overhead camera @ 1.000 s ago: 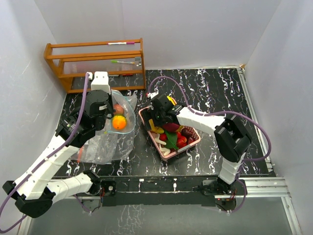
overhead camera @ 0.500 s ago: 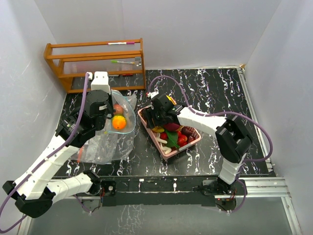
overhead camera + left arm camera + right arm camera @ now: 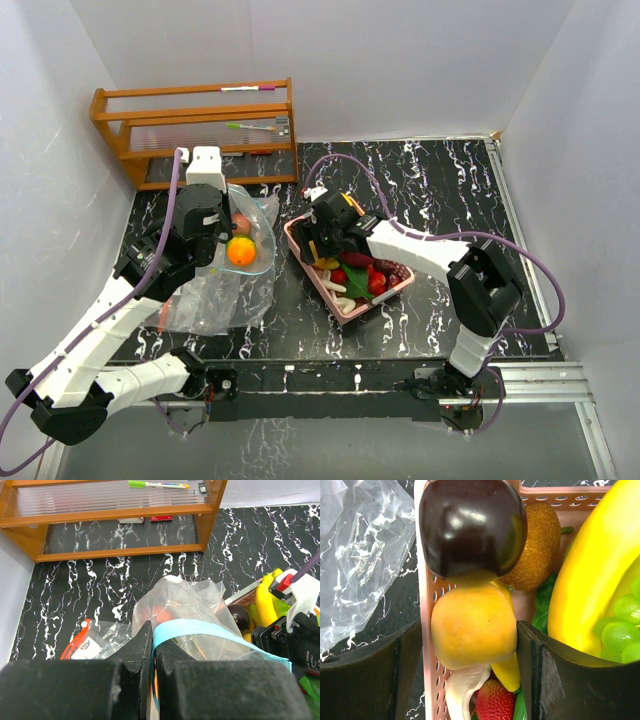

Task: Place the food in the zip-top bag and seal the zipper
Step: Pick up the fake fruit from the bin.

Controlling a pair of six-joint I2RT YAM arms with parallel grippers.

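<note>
1. Right-side shuffle: the right arm (image 3: 420,248) has swung its elbow toward the near edge, and the red berries (image 3: 375,282) show more than before.
2. The right jaws are spread wide either side of a matte peach-orange fruit (image 3: 472,625) in the slotted pink tray (image 3: 427,680). It sits under a glossy dark plum (image 3: 470,527), beside a smooth banana (image 3: 590,580).
3. The left jaws are clamped on the blue zip strip of the crinkly clear bag (image 3: 190,605). A shiny orange (image 3: 241,252) sits inside it, over the black marbled counter (image 3: 430,190).

Black marbled table (image 3: 440,190)
Wooden rack (image 3: 195,125) beyond left gripper (image 3: 152,635), bag (image 3: 215,300) beneath it; pink tray (image 3: 404,284) under right gripper (image 3: 470,645).
</note>
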